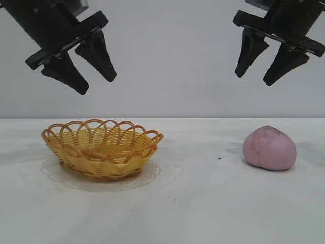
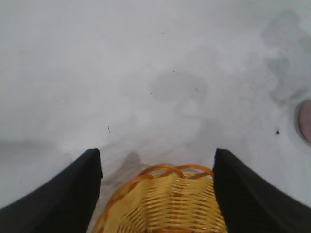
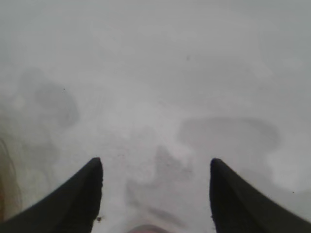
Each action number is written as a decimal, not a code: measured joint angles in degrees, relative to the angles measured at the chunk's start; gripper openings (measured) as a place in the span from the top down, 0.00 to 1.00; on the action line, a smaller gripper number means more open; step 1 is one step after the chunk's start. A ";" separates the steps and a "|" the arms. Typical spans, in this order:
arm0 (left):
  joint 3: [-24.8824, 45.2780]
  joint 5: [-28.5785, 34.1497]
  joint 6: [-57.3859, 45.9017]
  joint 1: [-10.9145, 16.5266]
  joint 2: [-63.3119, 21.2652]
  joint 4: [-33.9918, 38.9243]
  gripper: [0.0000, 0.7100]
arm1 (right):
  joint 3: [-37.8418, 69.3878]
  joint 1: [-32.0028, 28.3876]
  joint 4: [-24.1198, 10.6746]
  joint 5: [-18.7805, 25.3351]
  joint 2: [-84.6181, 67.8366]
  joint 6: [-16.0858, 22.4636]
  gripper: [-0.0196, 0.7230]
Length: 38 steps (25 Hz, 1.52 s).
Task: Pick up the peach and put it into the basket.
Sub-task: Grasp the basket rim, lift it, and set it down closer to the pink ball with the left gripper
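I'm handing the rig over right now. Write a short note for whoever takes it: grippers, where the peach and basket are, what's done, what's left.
Left gripper: open, empty, raised above the basket.
Right gripper: open, empty, raised above the peach.
Basket: on the table, on the left arm's side, nothing visible inside.
Peach: on the table on the right arm's side, well apart from the basket, untouched.
Done: nothing yet; no grasp made.
Left: lower a gripper, probably the right since it is nearer, close on the peach, carry it across and release it in the basket.
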 joint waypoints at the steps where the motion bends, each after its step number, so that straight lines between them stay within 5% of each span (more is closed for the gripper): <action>1: 0.00 0.00 0.00 0.00 0.00 0.00 0.34 | 0.00 0.00 0.00 0.00 0.00 0.00 0.36; 18: 0.00 0.94 0.00 0.00 0.00 0.68 0.34 | 0.00 0.00 0.00 0.00 0.00 0.00 0.36; 31: -10.47 23.31 -4.45 0.00 0.00 28.17 0.34 | 0.00 0.00 0.00 0.00 0.00 0.00 0.36; 38: -10.88 24.61 -6.03 0.00 1.23 34.08 0.34 | 0.00 0.00 0.00 0.00 0.00 0.00 0.36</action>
